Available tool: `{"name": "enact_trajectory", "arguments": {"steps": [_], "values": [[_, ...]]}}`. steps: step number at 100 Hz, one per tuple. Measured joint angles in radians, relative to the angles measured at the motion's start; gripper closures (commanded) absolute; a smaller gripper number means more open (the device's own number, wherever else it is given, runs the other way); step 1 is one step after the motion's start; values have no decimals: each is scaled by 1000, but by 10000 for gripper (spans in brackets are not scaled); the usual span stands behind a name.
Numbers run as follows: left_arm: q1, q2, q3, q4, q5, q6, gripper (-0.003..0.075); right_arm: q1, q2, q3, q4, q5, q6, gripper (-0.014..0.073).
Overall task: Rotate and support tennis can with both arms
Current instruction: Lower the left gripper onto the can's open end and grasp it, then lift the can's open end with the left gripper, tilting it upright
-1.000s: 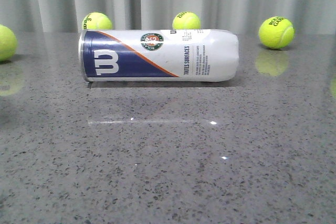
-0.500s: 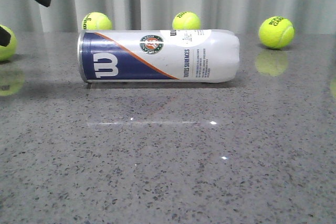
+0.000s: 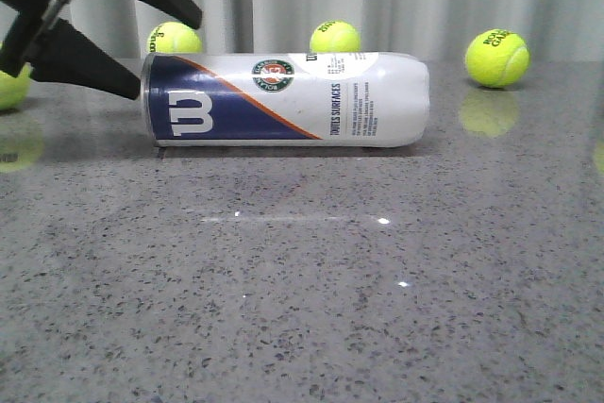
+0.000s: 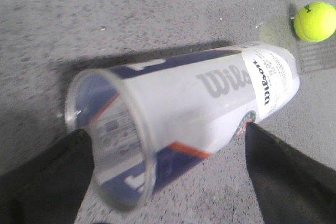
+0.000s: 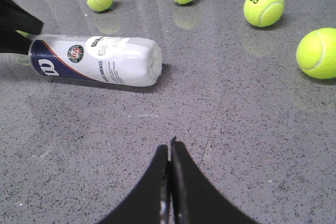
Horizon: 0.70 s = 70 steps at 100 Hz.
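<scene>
While our left fingers point(image 3: 142, 49) are spreading wide and empty around the open silver-rimmed end of the tennis can point(image 3: 288, 99), lying sideways on the bench point(image 3: 302, 290), we are judging it light, thin-walled and slippery. Our right fingers point(image 5: 169, 153) are hanging pressed together, well apart.

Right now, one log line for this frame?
tennis can: lying on table | left gripper: open at rim end | right gripper: shut, away
</scene>
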Motion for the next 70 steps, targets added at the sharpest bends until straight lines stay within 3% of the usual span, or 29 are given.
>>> {"name": "enact_trajectory", "arguments": {"steps": [26,33,70], "values": [[-72,108,-73,-75,4,26,160,0,0,0,0,0,0,659],[-85,116,-78,-85,7,36,197,0,0,0,0,0,0,659],[-94,115,-82,-155,44,47,703,0,0,0,2,-2,-2,659]]}}
